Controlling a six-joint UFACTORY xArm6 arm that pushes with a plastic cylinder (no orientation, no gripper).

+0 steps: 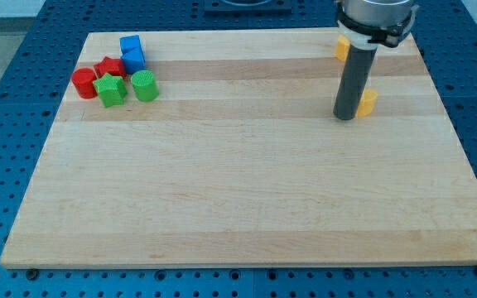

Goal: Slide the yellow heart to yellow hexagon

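Observation:
Two yellow blocks lie at the view's upper right of the wooden board (247, 190). One yellow block (368, 102) sits just right of the rod, partly hidden by it; its shape cannot be made out. The other yellow block (340, 48) lies higher up near the board's top edge, partly hidden behind the rod. My tip (345, 117) rests on the board, touching or almost touching the left side of the lower yellow block.
A cluster at the view's upper left holds two blue blocks (132, 52), a red star-like block (110, 67), a red cylinder (84, 82), a green star (110, 89) and a green cylinder (145, 85). Blue perforated table surrounds the board.

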